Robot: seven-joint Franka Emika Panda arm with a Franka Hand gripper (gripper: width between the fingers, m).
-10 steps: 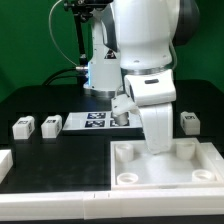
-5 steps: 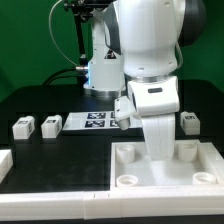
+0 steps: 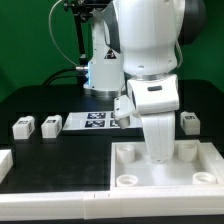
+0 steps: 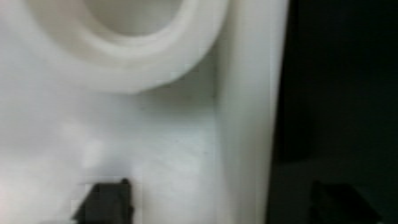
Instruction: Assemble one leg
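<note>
Three legs show in the exterior view, small white blocks with marker tags: two at the left (image 3: 22, 127) (image 3: 51, 126) and one at the right (image 3: 188, 122). None is held. The arm's hand (image 3: 158, 135) reaches down onto the back part of the large white tray (image 3: 150, 186); its fingertips are hidden there. In the wrist view my gripper (image 4: 222, 203) is open and empty. One dark fingertip (image 4: 107, 203) is over the tray's surface (image 4: 178, 130) and the other is over the black table, with the tray's edge between them. A round socket (image 4: 134, 40) lies ahead.
The marker board (image 3: 92, 122) lies behind the tray, between the left legs and the arm. Another white part (image 3: 4, 161) sits at the exterior view's left edge. A white strip runs along the table's front edge.
The arm's hand has shifted slightly toward the exterior view's right over the tray, then held still. The legs have not moved.
</note>
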